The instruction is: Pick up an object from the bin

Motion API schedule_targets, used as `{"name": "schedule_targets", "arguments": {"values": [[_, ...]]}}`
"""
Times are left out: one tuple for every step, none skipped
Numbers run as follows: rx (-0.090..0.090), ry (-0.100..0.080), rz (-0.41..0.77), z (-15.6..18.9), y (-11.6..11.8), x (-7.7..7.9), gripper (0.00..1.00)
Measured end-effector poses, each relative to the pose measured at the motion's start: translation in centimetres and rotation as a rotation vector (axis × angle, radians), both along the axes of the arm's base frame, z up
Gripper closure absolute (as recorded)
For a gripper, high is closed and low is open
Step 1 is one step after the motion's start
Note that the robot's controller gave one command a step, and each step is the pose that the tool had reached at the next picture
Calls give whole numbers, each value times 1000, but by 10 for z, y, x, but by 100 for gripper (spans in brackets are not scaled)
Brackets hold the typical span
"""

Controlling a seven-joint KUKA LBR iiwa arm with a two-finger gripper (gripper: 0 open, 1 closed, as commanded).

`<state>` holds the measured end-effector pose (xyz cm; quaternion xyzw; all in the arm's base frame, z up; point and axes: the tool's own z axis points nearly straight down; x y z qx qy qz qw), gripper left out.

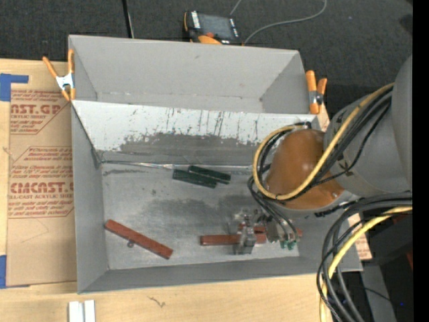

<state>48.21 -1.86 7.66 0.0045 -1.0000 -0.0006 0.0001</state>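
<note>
Jaws' closure cannot be told; the gripper sits near the middle of a long red-brown strip; taken so far off-centre, it might pivot and slip; beyond the gripper lies a dark green stick.

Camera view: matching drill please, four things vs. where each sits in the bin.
Things:
1. dark green stick
2. long red-brown strip
3. short red-brown strip
4. gripper

Places:
A. lower left of the bin floor
B. upper edge of the floor, centre
C. lower centre, its middle at the gripper
D. lower right of the floor

Pairs: 1-B, 2-C, 3-A, 4-D
</note>
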Motion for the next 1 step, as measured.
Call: {"name": "schedule_targets", "arguments": {"values": [[-3, -4, 277, -5, 12, 4, 100]]}}
